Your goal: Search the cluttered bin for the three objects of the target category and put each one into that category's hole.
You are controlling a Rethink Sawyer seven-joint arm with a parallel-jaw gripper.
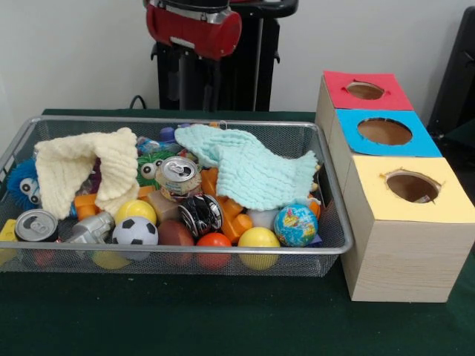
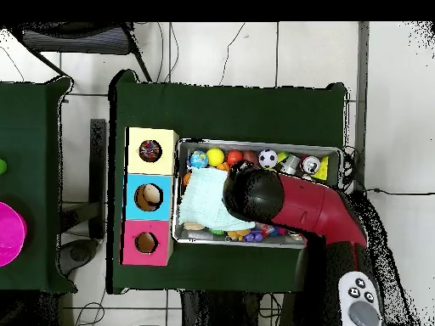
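The wire mesh bin [image 1: 178,251] sits on the green table, full of clutter; it also shows in the overhead view [image 2: 255,143]. No dotted white cloth shows in the bin. The yellow-topped hole [image 1: 413,185] is in the nearest box right of the bin, and it also shows in the overhead view [image 2: 150,151], with something patterned inside it. The red and black arm [image 1: 194,28] is drawn back at the top of the front view. In the overhead view the arm [image 2: 297,208] lies over the bin. The gripper itself is not seen in the front view.
A cream waffle cloth [image 1: 74,167] and a mint waffle cloth [image 1: 245,167] lie on top of the clutter. Cans [image 1: 178,178], a soccer ball [image 1: 135,231], a globe ball [image 1: 295,225] and other balls fill the bin. The blue-topped hole [image 1: 384,131] and red-topped hole [image 1: 365,90] stand behind the yellow one.
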